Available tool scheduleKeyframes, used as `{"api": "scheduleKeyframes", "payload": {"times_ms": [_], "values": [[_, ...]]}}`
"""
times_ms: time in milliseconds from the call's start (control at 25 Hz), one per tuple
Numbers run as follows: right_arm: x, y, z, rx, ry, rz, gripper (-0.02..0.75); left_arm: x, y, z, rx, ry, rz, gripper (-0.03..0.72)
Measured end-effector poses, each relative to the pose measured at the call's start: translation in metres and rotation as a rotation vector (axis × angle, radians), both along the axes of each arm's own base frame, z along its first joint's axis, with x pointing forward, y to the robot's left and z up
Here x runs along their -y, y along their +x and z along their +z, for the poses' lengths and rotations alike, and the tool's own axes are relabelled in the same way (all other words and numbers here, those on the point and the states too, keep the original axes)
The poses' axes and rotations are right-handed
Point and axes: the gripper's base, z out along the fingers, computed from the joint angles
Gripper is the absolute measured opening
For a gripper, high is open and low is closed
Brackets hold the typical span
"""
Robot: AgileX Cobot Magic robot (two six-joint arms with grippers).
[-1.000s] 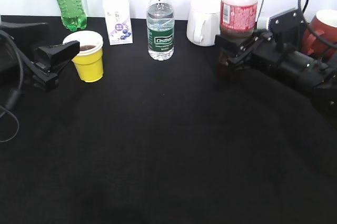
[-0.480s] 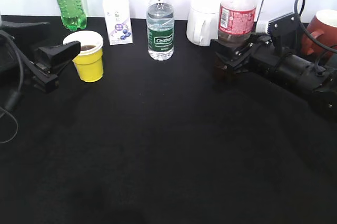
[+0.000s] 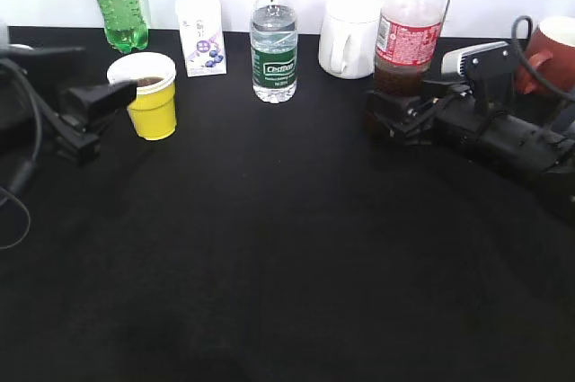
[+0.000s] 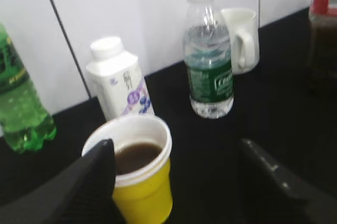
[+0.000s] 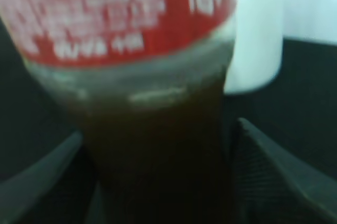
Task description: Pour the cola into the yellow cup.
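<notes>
The yellow cup [image 3: 153, 108] stands at the back left with dark cola in it; it also shows in the left wrist view [image 4: 145, 192]. My left gripper [image 3: 106, 102] [image 4: 174, 153] is open, one finger beside the cup's left rim and the other far off to its right. The cola bottle [image 3: 409, 36] stands upright at the back right, red label up, and fills the right wrist view [image 5: 158, 129]. My right gripper [image 3: 382, 117] [image 5: 158, 145] is open, its fingers flanking the bottle's lower part with small gaps.
Along the back wall stand a green soda bottle [image 3: 115, 0], a white milk carton [image 3: 200, 36], a water bottle [image 3: 273, 54], a white mug [image 3: 346, 36] just left of the cola, and a red mug [image 3: 550, 45] behind my right arm.
My right gripper let go of the cola bottle, which was already about upright at the back, and the gripper sank lower along it. The left gripper shifted slightly by the cup.
</notes>
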Motion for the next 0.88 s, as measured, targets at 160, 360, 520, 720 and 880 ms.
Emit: {"api": "scheduleKeyframes", "payload": {"times_ms": [160, 360, 520, 720, 880], "values": [[0.005, -0.014, 0.003, -0.055, -0.037, -0.019, 0.568, -0.002, 0.000, -0.006, -0.070, 0.025, 0.026, 0.538], [0.011, -0.023, 0.016, -0.132, -0.131, -0.054, 0.569, -0.010, -0.002, -0.020, -0.247, 0.041, 0.120, 0.538], [0.023, -0.034, 0.053, -0.210, -0.258, -0.122, 0.569, -0.014, -0.001, -0.018, -0.475, 0.074, 0.264, 0.538], [0.040, -0.057, 0.111, -0.275, -0.311, -0.255, 0.569, -0.001, 0.004, 0.051, -0.594, 0.141, 0.381, 0.538], [0.023, -0.073, 0.152, -0.309, -0.415, -0.316, 0.569, -0.010, -0.026, 0.088, -0.549, 0.091, 0.389, 0.538]]}}
